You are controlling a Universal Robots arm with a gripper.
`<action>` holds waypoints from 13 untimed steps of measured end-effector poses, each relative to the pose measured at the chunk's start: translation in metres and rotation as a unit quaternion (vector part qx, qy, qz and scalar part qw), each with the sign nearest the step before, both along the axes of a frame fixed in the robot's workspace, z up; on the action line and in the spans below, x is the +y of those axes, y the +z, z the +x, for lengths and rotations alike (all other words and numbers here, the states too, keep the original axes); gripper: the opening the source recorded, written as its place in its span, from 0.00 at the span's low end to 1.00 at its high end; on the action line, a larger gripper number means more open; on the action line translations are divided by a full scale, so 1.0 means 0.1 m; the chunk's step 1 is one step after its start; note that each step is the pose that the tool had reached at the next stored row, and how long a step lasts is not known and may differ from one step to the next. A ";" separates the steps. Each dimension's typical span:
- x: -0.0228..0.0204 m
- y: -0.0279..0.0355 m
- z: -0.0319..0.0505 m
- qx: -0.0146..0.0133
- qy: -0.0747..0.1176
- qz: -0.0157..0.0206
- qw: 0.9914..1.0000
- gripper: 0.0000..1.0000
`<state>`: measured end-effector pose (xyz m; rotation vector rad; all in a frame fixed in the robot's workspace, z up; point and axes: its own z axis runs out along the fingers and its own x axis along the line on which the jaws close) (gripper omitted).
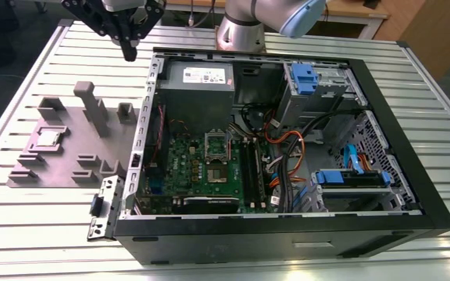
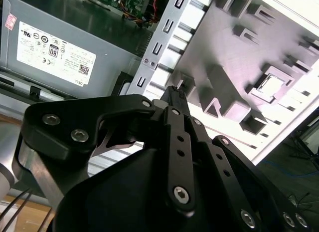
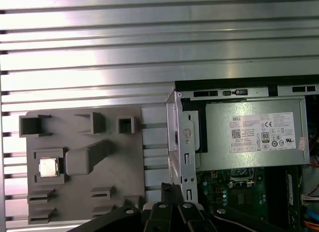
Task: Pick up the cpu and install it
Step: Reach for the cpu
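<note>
The black hand (image 1: 129, 54), fingers closed together on nothing, hangs well apart from the small silvery square cpu (image 1: 51, 137) in its grey moulded tray (image 1: 72, 167).

Table: I see slatted silver metal (image 1: 45, 234) under everything.
Light: strong glare on the slats at the exterior view's lower right.
Floor: dark grey (image 1: 2, 88), past the table's edge.
Furniture: wooden desk (image 1: 354, 16) and a brown wooden panel (image 1: 436, 35) behind.

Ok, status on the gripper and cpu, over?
Gripper shut, empty, high beside the case corner. Cpu seated in grey fixture pocket, untouched. Nothing lying on it.
</note>
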<state>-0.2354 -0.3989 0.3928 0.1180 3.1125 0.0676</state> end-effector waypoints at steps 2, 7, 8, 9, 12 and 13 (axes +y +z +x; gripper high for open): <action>0.000 0.000 -0.006 0.000 0.000 0.000 1.000 0.11; 0.000 0.000 -0.020 0.000 0.000 0.000 1.000 0.11; 0.000 0.000 -0.024 0.000 0.000 0.000 1.000 0.11; 0.000 0.000 -0.026 0.000 0.000 0.000 1.000 0.11; 0.000 0.000 -0.035 0.000 0.000 0.000 1.000 0.11; 0.000 0.000 -0.038 0.000 0.000 0.000 1.000 0.11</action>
